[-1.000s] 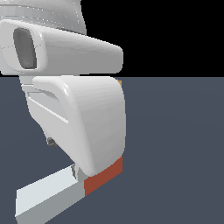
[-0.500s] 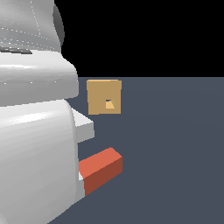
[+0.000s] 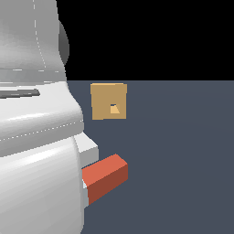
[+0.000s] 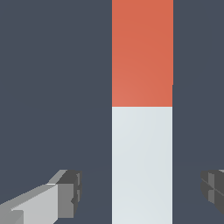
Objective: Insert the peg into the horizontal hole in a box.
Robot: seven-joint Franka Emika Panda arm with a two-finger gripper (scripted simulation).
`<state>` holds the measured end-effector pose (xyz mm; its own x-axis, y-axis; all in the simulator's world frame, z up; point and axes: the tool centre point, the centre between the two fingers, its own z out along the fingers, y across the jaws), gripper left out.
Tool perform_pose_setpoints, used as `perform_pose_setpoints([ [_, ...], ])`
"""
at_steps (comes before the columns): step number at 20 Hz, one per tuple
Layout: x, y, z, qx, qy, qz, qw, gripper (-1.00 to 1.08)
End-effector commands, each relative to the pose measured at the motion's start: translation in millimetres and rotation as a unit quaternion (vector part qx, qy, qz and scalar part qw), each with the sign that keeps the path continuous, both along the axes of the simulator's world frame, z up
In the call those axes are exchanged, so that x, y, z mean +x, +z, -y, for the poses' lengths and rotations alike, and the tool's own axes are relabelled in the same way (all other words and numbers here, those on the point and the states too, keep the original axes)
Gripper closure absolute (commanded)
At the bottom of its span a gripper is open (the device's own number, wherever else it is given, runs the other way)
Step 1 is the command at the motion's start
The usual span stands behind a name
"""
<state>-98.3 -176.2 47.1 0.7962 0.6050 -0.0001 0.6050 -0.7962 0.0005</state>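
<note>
Here the arm (image 3: 36, 151) dominates the exterior view, filling that view's left half and hiding the pincer entirely from that camera. The worktop (image 3: 183, 160) is a plain dark slate surface carrying 2 task items.

The peg (image 4: 142, 113) lies flat on the worktop. In the wrist view it sits between the 2 fingers of the pincer (image 4: 142, 190), with its long axis running across the line that joins them, so a straight closing stroke would meet its 2 long side faces. The pincer is wide open and holds nothing: clear worktop shows between each fingertip (image 4: 70, 192) and the pale section of the peg. The fingers bracket the grey-white part, just short of the colour boundary; the red-orange part extends beyond them. Whether the fingertips are already down at peg level cannot be told.

The box (image 3: 109, 101) stands well apart from the peg, farther back on the worktop in the exterior view, with its tan face toward the camera. The hole (image 3: 114, 109) sits toward the lower right of that face. The red-orange end of the peg (image 3: 106, 176) points toward the exterior view's right, not at the hole, so the judgement is that a grasp comes first and a lift and re-aim follow.

Limits of visibility:
1. The peg's pale section is mostly covered by the arm in the exterior view.
2. Both peg ends are cut off in the wrist view.
3. 1 finger is cut by the wrist view's frame edge.
4. The hole's depth is not readable.
</note>
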Motion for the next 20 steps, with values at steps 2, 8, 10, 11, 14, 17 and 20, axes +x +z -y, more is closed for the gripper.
perform_pose_setpoints([
  [2, -1, -17, 0, 0.0, -0.001, 0.0, 1.0, -0.92],
  [8, -1, -27, 0, 0.0, -0.002, 0.0, 1.0, -0.92],
  [10, -1, -27, 0, 0.0, -0.002, 0.0, 1.0, 1.08],
  [11, -1, -27, 0, 0.0, -0.002, 0.0, 1.0, 1.08],
  [14, -1, -27, 0, 0.0, -0.002, 0.0, 1.0, 1.08],
  [17, -1, -27, 0, 0.0, -0.002, 0.0, 1.0, 1.08],
  [20, 0, -27, 0, 0.0, -0.001, 0.0, 1.0, 1.08],
])
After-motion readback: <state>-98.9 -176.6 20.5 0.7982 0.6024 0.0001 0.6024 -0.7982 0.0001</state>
